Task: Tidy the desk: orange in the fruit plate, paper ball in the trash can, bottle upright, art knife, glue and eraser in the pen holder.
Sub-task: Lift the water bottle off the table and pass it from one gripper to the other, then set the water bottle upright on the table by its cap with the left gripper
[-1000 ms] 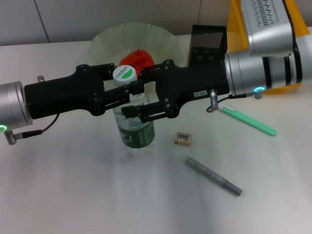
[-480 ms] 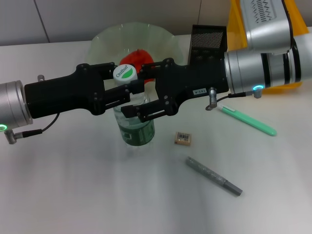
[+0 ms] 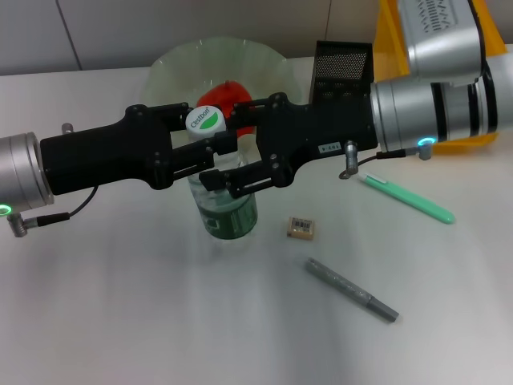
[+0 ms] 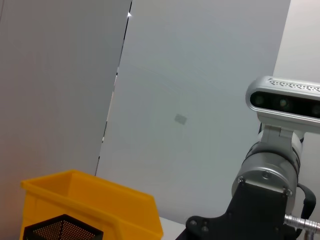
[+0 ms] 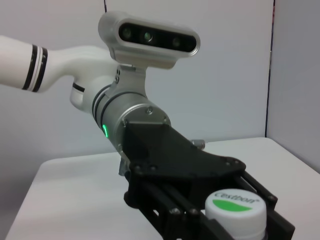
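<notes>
The bottle [image 3: 227, 210] stands upright on the desk, its white cap [image 5: 235, 207] with the green mark on top. My left gripper [image 3: 204, 135] reaches in from the left and is shut on the bottle just under the cap. My right gripper [image 3: 223, 152] comes from the right and is shut on the bottle's body. The orange [image 3: 228, 94] lies in the fruit plate [image 3: 172, 68] behind them. The eraser [image 3: 301, 228], a green art knife [image 3: 409, 200] and a grey glue stick [image 3: 351, 290] lie on the desk. The pen holder [image 3: 343, 66] stands beside the trash can [image 3: 386, 48]. The paper ball is out of view.
Both forearms cross the middle of the desk just in front of the fruit plate. The trash can [image 4: 90, 205] and pen holder [image 4: 61, 228] sit at the back right, by the wall. The eraser lies close to the bottle's right side.
My right gripper's front finger has shifted slightly up along the bottle, and the bottle's base has shifted slightly. The left arm has hardly moved.
</notes>
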You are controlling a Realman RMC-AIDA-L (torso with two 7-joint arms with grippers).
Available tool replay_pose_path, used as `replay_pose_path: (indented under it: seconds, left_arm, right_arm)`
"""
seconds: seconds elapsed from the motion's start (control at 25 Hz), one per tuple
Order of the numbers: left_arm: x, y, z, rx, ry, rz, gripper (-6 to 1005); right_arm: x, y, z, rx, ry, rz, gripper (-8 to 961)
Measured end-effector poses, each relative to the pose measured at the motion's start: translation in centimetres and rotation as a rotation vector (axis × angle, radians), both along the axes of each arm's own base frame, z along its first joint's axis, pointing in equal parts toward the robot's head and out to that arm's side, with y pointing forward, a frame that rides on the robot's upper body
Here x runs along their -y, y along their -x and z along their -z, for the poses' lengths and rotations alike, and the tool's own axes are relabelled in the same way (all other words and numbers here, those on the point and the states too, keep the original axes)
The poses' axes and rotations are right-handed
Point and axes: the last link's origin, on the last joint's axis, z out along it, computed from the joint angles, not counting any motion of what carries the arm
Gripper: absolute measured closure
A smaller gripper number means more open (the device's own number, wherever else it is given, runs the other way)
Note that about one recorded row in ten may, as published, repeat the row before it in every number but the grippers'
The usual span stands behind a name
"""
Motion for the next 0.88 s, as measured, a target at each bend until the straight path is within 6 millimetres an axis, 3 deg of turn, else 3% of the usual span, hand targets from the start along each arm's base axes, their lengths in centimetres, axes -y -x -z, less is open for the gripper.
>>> replay_pose_path:
  seconds: [0.48, 0.88]
  left_arm:
    - [0.0, 0.0, 0.0, -0.001, -0.002, -0.001, 515]
    - [-0.1, 0.1, -0.1, -0.002, -0.006, -0.004, 509]
  right_arm:
    - [0.6, -0.1, -0.7, -0.004, 0.033, 0.027, 161]
    - [2.3, -2.5, -3.1, -0.010, -0.020, 0.084, 162]
